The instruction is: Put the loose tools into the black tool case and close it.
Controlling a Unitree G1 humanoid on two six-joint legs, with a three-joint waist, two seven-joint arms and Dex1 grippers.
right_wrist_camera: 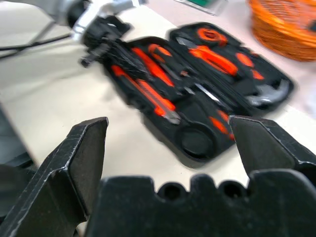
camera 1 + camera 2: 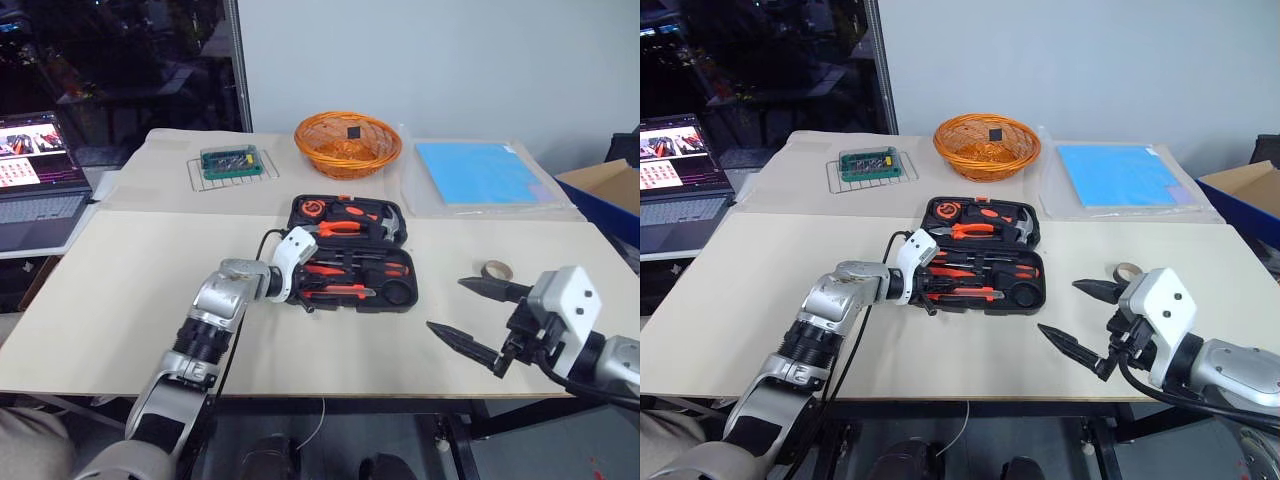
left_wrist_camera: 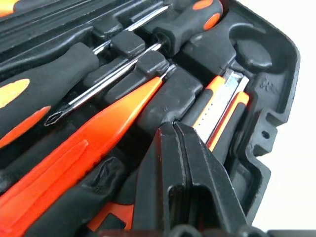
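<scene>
The black tool case (image 2: 401, 297) lies open in the middle of the table. In its near half rest two long screwdrivers (image 2: 345, 270) and an orange-and-black utility knife (image 2: 340, 291). My left gripper (image 2: 293, 296) is shut, with nothing between its fingers, at the left end of that near half. In the left wrist view its fingertips (image 3: 174, 129) sit just over the moulded recesses, between a short red-orange screwdriver (image 3: 98, 143) and the utility knife (image 3: 222, 106). My right gripper (image 2: 450, 306) hangs open above the table's front right, apart from the case.
Pliers and a hammer (image 2: 350, 226) fill the case's far half. Behind it stand a woven orange basket (image 2: 347, 143), a green bit box (image 2: 232, 161) on a wire rack and a blue sheet (image 2: 478, 172). A tape roll (image 2: 497, 270) lies at the right. A laptop (image 2: 35, 175) sits far left.
</scene>
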